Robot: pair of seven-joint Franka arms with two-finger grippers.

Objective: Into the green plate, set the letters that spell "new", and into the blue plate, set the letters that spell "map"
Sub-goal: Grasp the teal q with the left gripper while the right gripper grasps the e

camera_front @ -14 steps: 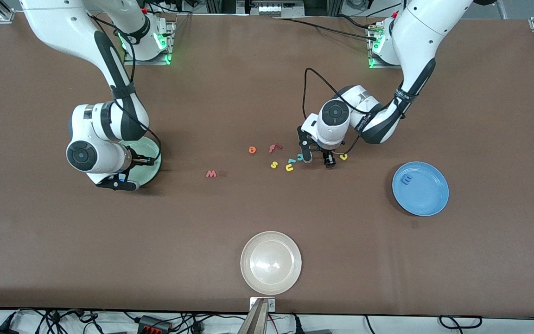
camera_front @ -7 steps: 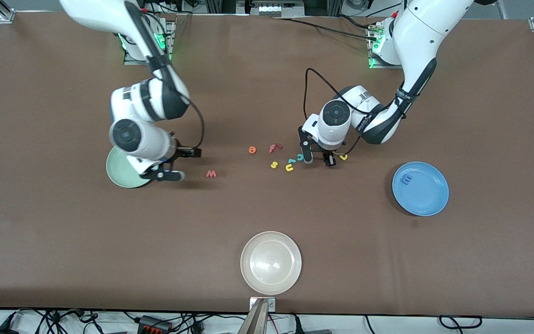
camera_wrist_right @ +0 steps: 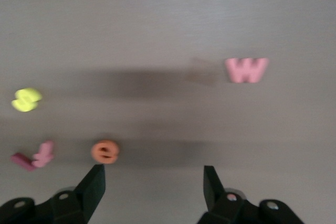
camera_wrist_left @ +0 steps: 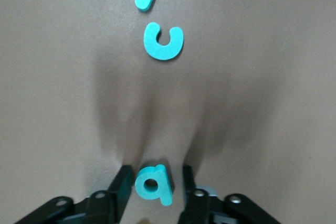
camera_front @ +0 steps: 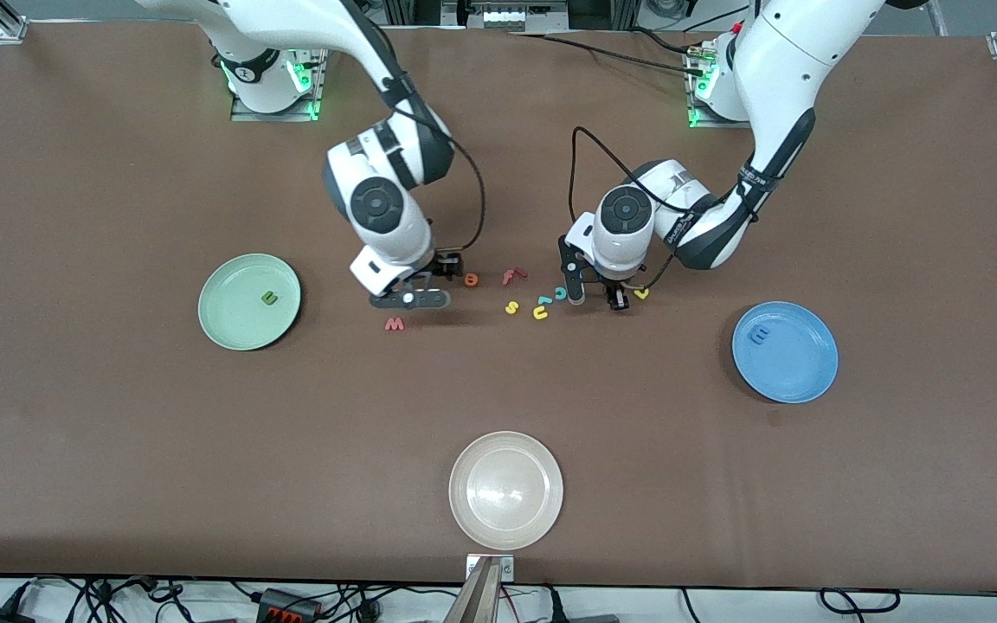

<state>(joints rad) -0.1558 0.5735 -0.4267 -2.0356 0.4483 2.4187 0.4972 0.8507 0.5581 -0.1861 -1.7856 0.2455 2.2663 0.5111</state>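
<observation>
Fingers of the left gripper (camera_wrist_left: 156, 192) pinch the teal a (camera_wrist_left: 153, 184) on the desk (camera_front: 118, 450); the right gripper (camera_front: 421, 290) hangs open between w (camera_front: 394, 324) and e (camera_front: 471, 279) — n (camera_front: 269, 298) lies in the green plate (camera_front: 230, 324), m (camera_front: 759, 333) in the blue plate (camera_front: 797, 376)

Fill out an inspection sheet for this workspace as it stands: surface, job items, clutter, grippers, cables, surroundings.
Surface: brown table, no spills seen.
Job's things: green plate holds the green n; blue plate holds the blue m; orange e, pink w and yellow p lie on the table; teal a sits between the left gripper's fingers.
Clutter: red f, yellow s, yellow u, teal c, beige plate.
Grippers: left gripper low at the teal a, fingers close around it; right gripper open, over the table beside the orange e.
Cables: black cable loops to the left wrist.
Surroundings: loose wires along the table edge nearest the camera.
</observation>
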